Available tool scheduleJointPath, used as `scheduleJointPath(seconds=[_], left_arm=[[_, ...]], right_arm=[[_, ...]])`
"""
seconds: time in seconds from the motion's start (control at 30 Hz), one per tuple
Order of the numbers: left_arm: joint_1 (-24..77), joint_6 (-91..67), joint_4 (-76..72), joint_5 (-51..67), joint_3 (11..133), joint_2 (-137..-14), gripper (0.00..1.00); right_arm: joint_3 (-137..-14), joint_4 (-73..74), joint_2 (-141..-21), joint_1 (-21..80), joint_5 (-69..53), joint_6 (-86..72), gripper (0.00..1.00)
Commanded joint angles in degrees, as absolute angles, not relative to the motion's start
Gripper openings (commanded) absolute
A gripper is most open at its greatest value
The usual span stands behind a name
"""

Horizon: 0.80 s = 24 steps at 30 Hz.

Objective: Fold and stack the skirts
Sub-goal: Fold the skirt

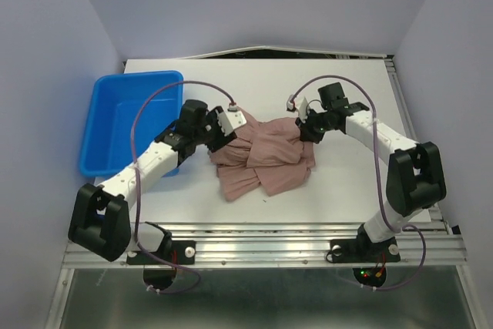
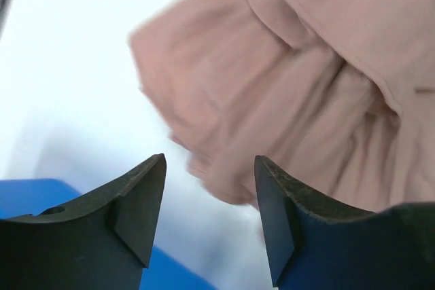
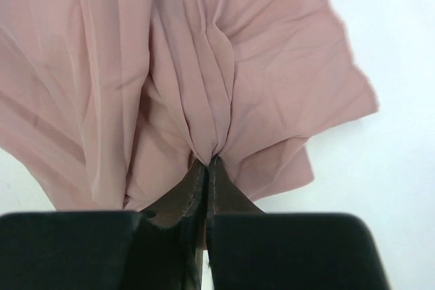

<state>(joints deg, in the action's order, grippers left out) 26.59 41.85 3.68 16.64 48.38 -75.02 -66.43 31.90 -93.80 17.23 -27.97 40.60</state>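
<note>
While the table (image 1: 347,190) carried a blue bin (image 1: 139,77) by its left edge, the skirts (image 1: 266,158) lay crumpled in a heap at its middle. The left gripper (image 2: 211,168) stood open and empty at the heap's left side; the right gripper (image 3: 207,162) was pinched tight on its cloth.

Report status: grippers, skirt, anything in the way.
Left gripper open, empty, beside skirt. Right gripper shut on skirt fold. Blue bin off left, not blocking.
</note>
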Motion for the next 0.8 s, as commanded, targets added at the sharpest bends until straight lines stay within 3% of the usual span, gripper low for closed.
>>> scheduleJointPath(seconds=[0.0, 0.17, 0.37, 0.67, 0.77], left_arm=[[24.9, 42.4, 13.4, 25.2, 60.8, -77.0, 0.67], [24.5, 44.0, 21.1, 28.0, 68.0, -83.9, 0.68], [24.6, 49.9, 31.7, 33.0, 72.7, -93.0, 0.73], [24.9, 55.1, 37.0, 33.5, 71.9, -98.5, 0.76], [25.5, 56.5, 37.5, 33.0, 71.1, -98.6, 0.72]], right_arm=[[-74.2, 30.1, -93.3, 16.9, -28.9, 39.7, 0.03], [-78.7, 33.7, -94.3, 16.9, -30.4, 39.9, 0.11], [-78.7, 36.8, -95.2, 16.9, -29.9, 42.8, 0.01], [-78.7, 37.1, -95.3, 16.9, -29.3, 43.4, 0.01], [-78.7, 37.0, -95.4, 16.9, -28.9, 43.5, 0.01]])
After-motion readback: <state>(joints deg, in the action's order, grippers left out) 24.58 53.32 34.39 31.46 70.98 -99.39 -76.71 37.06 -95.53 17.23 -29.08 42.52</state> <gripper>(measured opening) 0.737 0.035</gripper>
